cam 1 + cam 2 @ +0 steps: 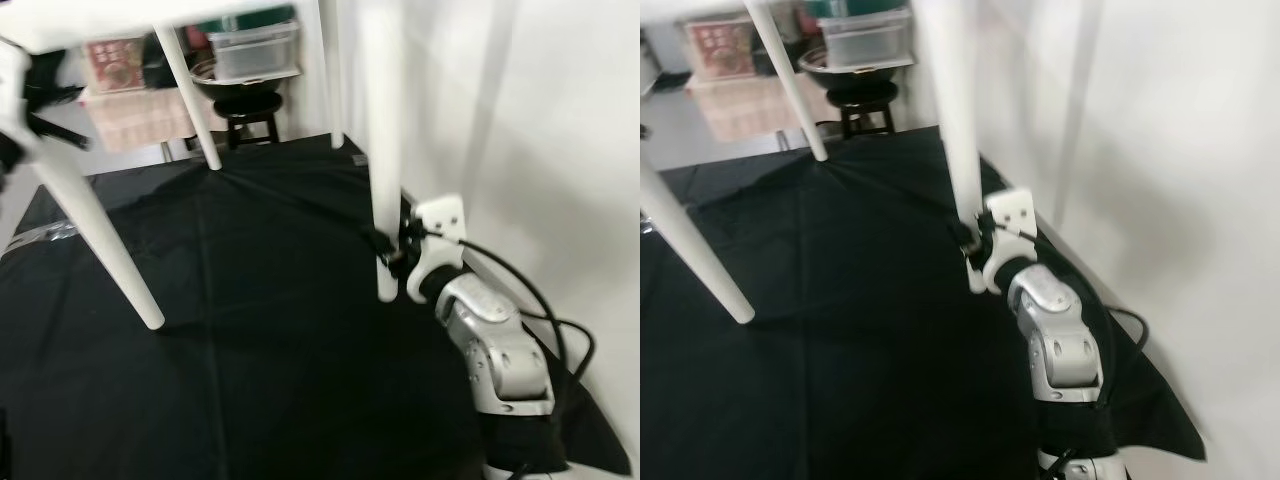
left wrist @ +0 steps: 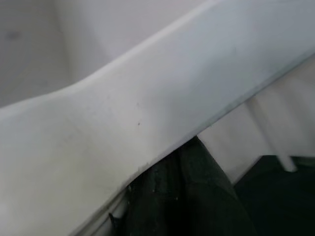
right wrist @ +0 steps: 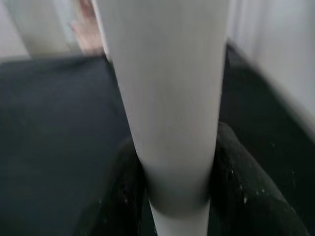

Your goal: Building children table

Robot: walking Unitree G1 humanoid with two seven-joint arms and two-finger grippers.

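A white children's table (image 1: 130,20) stands on its legs on a black cloth (image 1: 250,360). My right gripper (image 1: 392,248) is shut low on the near right leg (image 1: 385,140), just above the leg's foot. In the right wrist view that leg (image 3: 172,98) runs between my two black fingers (image 3: 246,191), which press on both sides. My left gripper (image 1: 45,105) is blurred at the table's left corner, above the near left leg (image 1: 95,225). The left wrist view shows the white table edge (image 2: 147,118) very close, with a black finger (image 2: 187,201) against it.
A white wall (image 1: 540,120) rises close on the right, beside my right arm and its black cable (image 1: 545,300). Behind the table stand a dark stool with a metal bowl (image 1: 240,85) and a clear plastic box (image 1: 255,50). Light floor lies beyond the cloth.
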